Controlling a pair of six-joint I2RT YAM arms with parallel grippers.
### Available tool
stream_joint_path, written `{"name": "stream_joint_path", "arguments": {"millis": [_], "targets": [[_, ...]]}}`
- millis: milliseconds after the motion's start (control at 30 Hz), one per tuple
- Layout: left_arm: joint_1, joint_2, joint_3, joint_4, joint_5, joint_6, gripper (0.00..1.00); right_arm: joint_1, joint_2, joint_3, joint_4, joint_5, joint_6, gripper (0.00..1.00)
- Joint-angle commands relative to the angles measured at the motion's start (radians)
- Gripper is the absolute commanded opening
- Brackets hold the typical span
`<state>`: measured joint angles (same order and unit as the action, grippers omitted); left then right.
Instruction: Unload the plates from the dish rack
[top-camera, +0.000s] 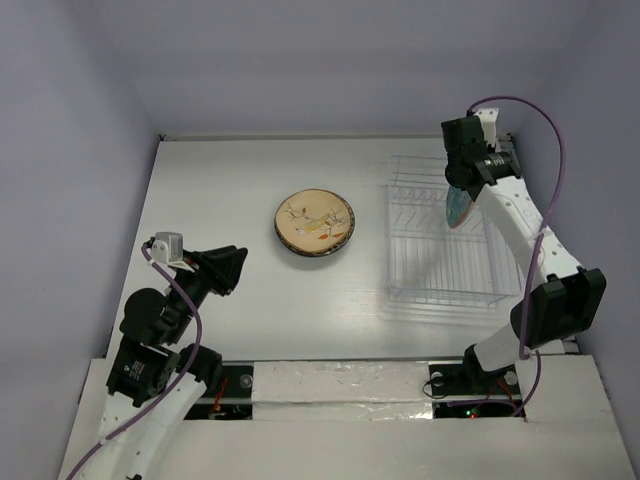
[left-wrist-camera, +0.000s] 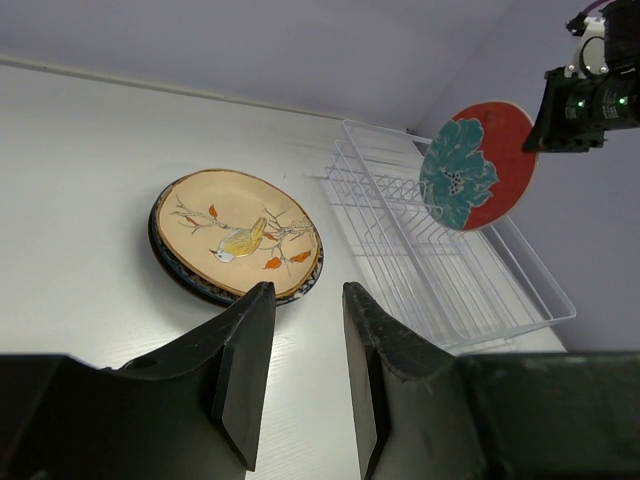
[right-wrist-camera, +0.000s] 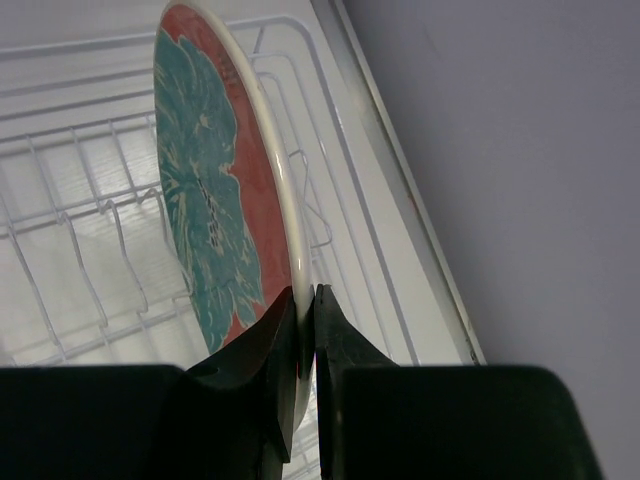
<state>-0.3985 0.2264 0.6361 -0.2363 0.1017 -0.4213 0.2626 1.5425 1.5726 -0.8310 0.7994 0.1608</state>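
Observation:
A red-and-teal floral plate stands upright on edge at the far end of the white wire dish rack. My right gripper is shut on its cream rim, one finger on each face. From the left wrist view the same plate shows above the rack's bars, and I cannot tell whether its lower edge rests on them. A cream-yellow plate with a bird lies flat on the table, with a dark rim showing under it. My left gripper hovers open and holding nothing, near the table's front left.
The rest of the rack's slots hold nothing. The rack sits close to the right wall. White tabletop lies between the flat plate and the left wall.

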Motion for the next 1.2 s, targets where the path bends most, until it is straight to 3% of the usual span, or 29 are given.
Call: {"name": "stream_joint_path", "arguments": {"millis": [0, 167, 267, 300, 467, 600, 667, 833, 1167], "targets": [[0.003, 0.007, 0.010, 0.048, 0.015, 0.004, 0.30, 0.006, -0.110, 0.121, 0.076, 0.109, -0.001, 0.00], [0.003, 0.010, 0.010, 0.048, 0.015, 0.004, 0.30, 0.015, -0.197, 0.202, 0.026, 0.086, 0.046, 0.00], [0.013, 0.013, 0.011, 0.051, 0.020, 0.004, 0.30, 0.033, -0.278, 0.190, 0.064, -0.052, 0.075, 0.00], [0.013, 0.013, 0.010, 0.051, 0.021, 0.004, 0.30, 0.033, -0.300, 0.173, 0.111, -0.169, 0.103, 0.00], [0.023, 0.027, 0.008, 0.052, 0.024, 0.004, 0.30, 0.095, -0.381, -0.033, 0.321, -0.471, 0.226, 0.00], [0.023, 0.036, 0.008, 0.052, 0.029, 0.004, 0.30, 0.136, -0.361, -0.199, 0.628, -0.768, 0.421, 0.00], [0.023, 0.042, 0.008, 0.052, 0.029, 0.004, 0.30, 0.182, -0.322, -0.229, 0.705, -0.831, 0.473, 0.00], [0.032, 0.054, 0.010, 0.051, 0.029, 0.004, 0.30, 0.279, -0.142, -0.220, 0.840, -0.868, 0.586, 0.00], [0.041, 0.077, 0.008, 0.049, 0.035, 0.004, 0.30, 0.290, 0.065, -0.316, 1.078, -0.896, 0.755, 0.00]]}}
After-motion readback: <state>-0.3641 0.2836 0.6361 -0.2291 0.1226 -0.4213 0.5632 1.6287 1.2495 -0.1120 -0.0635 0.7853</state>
